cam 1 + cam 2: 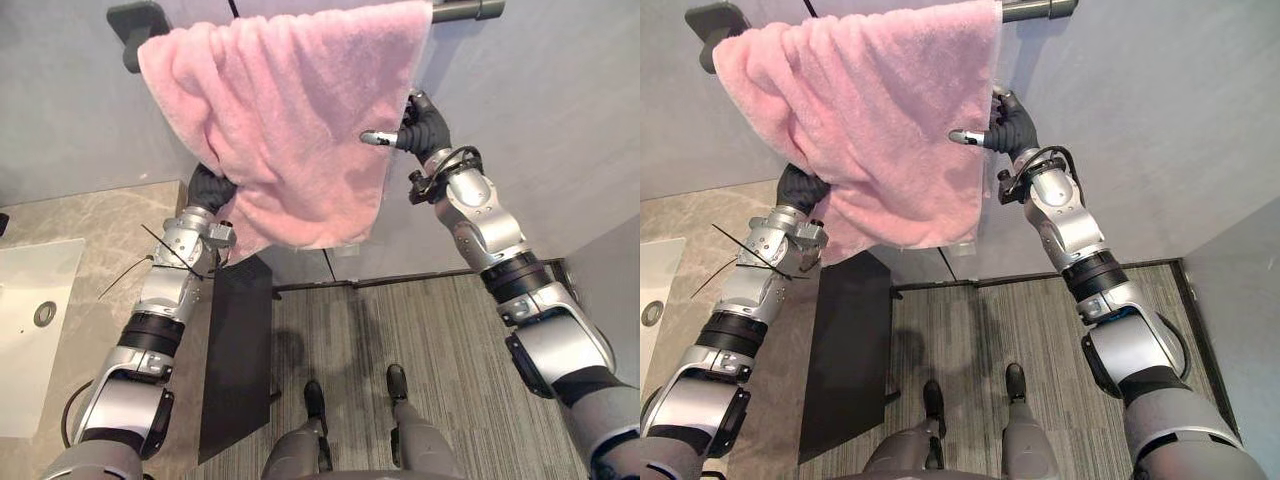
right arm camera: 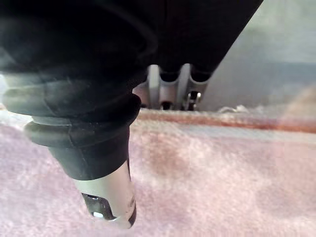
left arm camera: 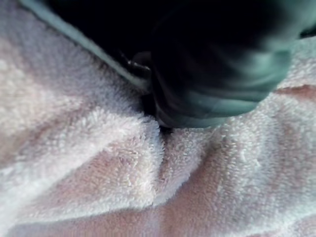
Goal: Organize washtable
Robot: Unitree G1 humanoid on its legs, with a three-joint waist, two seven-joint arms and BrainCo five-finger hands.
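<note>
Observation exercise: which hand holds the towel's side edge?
The left hand, gripping the pink towel at its left edge; the right hand is still open around the right edge.

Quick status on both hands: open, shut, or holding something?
Left hand: shut, holding the pink towel.
Right hand: still open around the towel's side edge, thumb in front.

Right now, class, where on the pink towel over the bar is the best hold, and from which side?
Grip the pink towel by its right side edge, under the bar, coming from the right. That edge hangs free and straight, so a thumb can go in front and fingers behind, as the right hand does; the lower left is bunched.
</note>
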